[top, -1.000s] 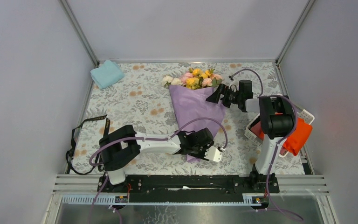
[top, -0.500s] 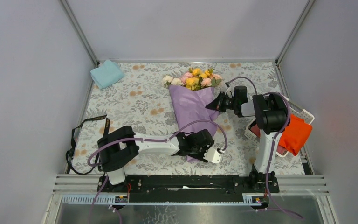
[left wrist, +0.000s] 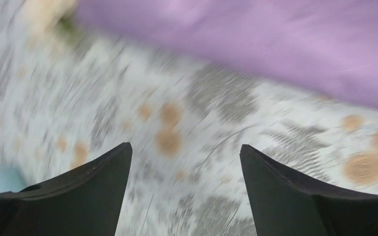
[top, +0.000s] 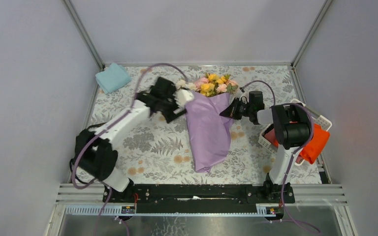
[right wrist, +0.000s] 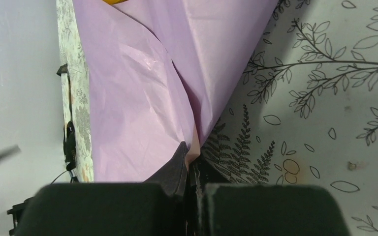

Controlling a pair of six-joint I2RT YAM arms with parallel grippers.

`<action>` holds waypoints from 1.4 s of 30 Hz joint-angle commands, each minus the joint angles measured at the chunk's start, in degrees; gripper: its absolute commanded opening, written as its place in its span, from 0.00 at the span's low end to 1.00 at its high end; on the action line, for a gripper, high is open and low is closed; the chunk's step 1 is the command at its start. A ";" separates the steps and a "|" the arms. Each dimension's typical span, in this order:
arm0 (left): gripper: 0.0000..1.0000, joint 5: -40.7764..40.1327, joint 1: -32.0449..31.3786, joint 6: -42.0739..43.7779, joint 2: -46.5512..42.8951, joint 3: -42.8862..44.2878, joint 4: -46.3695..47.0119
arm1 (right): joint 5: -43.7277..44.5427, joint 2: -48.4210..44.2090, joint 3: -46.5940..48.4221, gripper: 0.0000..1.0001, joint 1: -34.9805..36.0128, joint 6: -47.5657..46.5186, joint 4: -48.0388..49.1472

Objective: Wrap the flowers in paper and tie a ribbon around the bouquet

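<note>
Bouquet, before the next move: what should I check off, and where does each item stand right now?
1. Hold: right gripper shut on the paper at its edge: ok.
2. Free hand: left gripper open, nothing between its fingers: ok.
3. The flowers stand out of the paper's top end: ok.
4. Paper seam fully overlapped along the cone: cannot tell.
5. The ribbon tied around the paper: not ok, none seen there.
6. The ribbon's place on the table: cannot tell.
</note>
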 commanded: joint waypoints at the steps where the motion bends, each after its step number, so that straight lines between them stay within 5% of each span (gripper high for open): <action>1: 0.89 -4.12 14.79 -6.79 -7.01 -6.31 -8.15 | 2.88 -3.93 0.97 0.00 0.71 -4.59 -4.38; 9: 0.94 -6.96 45.98 -2.05 -15.70 -20.34 -9.87 | 5.05 -4.39 3.42 0.00 2.06 -6.67 -8.69; 17: 0.88 -10.60 66.52 0.75 -7.08 -24.95 -4.89 | 6.41 -3.56 5.36 0.00 2.79 -8.58 -12.14; 26: 0.80 0.28 68.34 0.66 0.13 -26.83 -5.78 | 8.78 -3.81 5.63 0.00 2.92 -10.72 -14.68; 36: 0.81 -2.37 68.35 5.24 -14.56 -24.30 -15.03 | 10.11 -3.82 6.55 0.00 2.93 -12.73 -17.25; 42: 0.72 -8.62 69.10 9.15 -12.09 -29.78 -14.21 | 10.44 -3.03 7.36 0.00 2.93 -13.00 -18.60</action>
